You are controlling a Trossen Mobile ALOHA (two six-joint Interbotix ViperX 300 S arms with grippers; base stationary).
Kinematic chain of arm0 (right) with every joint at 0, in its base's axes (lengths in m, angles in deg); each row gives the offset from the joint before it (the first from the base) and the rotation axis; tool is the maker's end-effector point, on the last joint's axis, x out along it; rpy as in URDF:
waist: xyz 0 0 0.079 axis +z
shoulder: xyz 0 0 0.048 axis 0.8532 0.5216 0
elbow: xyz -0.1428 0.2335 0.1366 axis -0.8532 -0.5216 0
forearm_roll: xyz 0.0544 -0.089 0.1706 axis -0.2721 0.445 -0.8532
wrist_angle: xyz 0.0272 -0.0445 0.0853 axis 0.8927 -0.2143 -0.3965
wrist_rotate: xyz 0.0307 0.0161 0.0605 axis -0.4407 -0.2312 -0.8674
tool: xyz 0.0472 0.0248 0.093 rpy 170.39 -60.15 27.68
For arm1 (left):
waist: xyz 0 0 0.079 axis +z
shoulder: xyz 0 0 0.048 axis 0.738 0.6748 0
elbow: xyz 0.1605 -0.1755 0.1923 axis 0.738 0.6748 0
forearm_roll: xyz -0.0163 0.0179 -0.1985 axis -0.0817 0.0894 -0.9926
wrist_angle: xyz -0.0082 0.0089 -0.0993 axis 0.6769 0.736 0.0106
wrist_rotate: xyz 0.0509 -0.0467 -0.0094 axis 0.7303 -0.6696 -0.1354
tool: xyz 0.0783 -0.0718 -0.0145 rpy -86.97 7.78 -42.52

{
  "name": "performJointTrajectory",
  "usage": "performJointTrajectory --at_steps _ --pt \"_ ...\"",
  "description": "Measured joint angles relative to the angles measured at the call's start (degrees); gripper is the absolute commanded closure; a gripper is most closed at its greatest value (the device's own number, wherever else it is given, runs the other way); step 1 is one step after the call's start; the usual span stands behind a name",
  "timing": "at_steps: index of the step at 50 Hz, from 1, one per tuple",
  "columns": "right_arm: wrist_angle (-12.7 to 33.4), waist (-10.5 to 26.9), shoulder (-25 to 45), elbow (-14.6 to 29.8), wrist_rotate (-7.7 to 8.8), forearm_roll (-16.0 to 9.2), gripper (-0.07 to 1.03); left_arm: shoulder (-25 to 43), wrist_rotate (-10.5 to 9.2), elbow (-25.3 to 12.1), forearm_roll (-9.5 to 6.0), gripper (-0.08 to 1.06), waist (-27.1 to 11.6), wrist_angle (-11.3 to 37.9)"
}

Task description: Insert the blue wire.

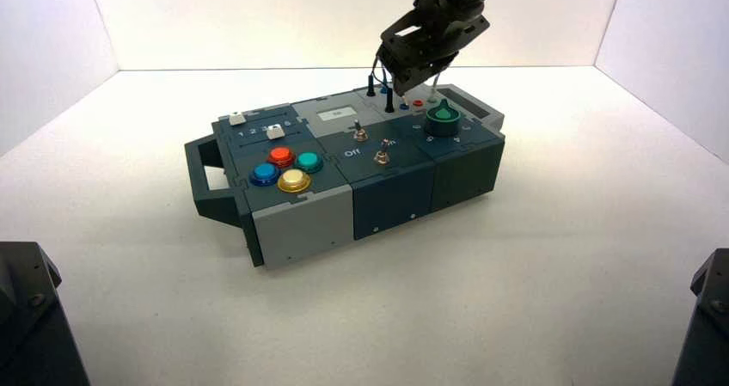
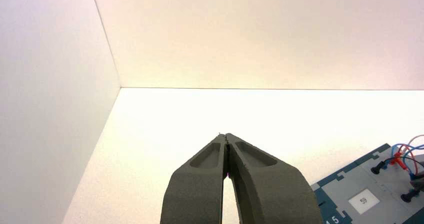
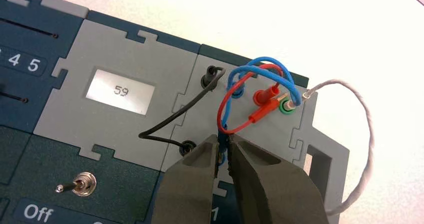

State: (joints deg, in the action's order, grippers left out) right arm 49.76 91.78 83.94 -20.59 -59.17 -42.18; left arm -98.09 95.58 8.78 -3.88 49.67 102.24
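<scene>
- Pinched in my right gripper (image 3: 223, 140), the thin blue wire's slim plug (image 3: 222, 145) stands over the front-row blue socket (image 3: 222, 159), presumably for lining up.
- My left gripper (image 2: 225, 135) idles front-left, clenched, empty.

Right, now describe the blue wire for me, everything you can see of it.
The blue wire is smooth, looks flexible and plastic-coated, and bends in a doubled loop over the socket panel. One end runs to the far blue socket; the bend lies by the green socket. The other end's slim blue plug is pinched in the right gripper, over the near blue socket; whether it is seated I cannot tell. A red lead crosses the wire.
</scene>
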Motion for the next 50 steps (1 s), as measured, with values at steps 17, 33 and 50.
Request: performJointTrajectory --at_steps 17,33,50 --pt "0.0 0.09 -0.09 0.18 0.0 -0.18 0.98 0.0 0.0 0.0 0.0 1.01 0.0 0.0" --pt "0.0 0.09 0.0 0.18 0.0 -0.62 0.98 -0.09 0.0 0.0 0.0 1.01 0.0 0.0" --pt "-0.35 0.09 0.26 0.09 -0.35 -0.62 0.98 0.0 0.0 0.0 0.09 1.01 0.0 0.0"
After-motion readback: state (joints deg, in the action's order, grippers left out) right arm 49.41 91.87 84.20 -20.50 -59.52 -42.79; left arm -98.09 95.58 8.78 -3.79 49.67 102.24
